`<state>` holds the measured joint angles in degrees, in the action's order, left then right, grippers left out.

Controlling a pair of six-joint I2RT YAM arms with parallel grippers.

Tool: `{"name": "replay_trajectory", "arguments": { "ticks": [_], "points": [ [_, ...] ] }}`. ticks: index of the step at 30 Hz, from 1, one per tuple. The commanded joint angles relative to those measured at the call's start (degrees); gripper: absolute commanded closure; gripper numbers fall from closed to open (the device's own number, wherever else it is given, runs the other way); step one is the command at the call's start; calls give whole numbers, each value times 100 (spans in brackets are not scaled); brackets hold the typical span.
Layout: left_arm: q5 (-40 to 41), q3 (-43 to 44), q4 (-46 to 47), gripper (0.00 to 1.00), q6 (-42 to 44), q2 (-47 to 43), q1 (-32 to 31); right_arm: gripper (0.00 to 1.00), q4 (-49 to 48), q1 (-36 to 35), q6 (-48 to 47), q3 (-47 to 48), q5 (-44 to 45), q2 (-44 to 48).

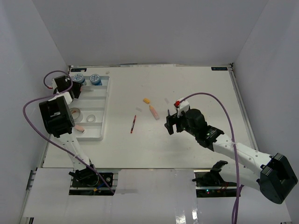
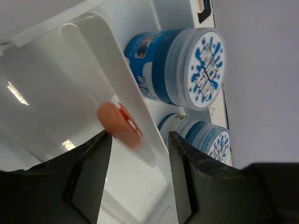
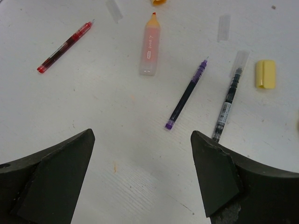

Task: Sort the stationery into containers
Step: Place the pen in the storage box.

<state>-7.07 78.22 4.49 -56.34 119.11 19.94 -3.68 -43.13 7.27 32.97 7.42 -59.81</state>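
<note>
The white tray point(image 1: 103, 109) lies at the left, and its divider shows in the left wrist view point(image 2: 110, 65). Two blue-white tubs point(image 1: 78, 78) point(image 1: 95, 79) stand in its far compartment, seen close up in the left wrist view point(image 2: 187, 70) point(image 2: 201, 135). A tan tape roll point(image 1: 74, 112), a clear roll point(image 1: 91, 118) and a pink eraser point(image 1: 79, 127) lie in nearer compartments. My left gripper point(image 2: 139, 140) is open over the tray, and an orange eraser point(image 2: 119, 126) lies just past its fingertips. My right gripper point(image 3: 141, 135) is open above the table. Ahead of it lie a red pen point(image 3: 65, 46), a pink marker point(image 3: 149, 46), a purple pen point(image 3: 187, 95), a black pen point(image 3: 226, 105) and a yellow marker cap.
From above, the red pen point(image 1: 133, 124), pink marker point(image 1: 153, 111) and an orange marker cap lie mid-table, left of the right gripper point(image 1: 170, 122). Two clear pen caps point(image 3: 113, 9) point(image 3: 224, 27) lie loose. White walls enclose the table.
</note>
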Motion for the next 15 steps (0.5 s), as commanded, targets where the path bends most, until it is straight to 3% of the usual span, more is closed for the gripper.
{"name": "replay_trajectory", "arguments": {
  "ticks": [1,11,15],
  "points": [
    [-67,203,-396,37,61,-107,88,10,-10,24,-15,60,102,145],
    [628,756,-1766,3,852,-748,194,10,254,33,-41,113,435,338],
    [558,924,-2101,2,1344,-1178,194,10,560,33,-68,288,673,225]
  ]
}}
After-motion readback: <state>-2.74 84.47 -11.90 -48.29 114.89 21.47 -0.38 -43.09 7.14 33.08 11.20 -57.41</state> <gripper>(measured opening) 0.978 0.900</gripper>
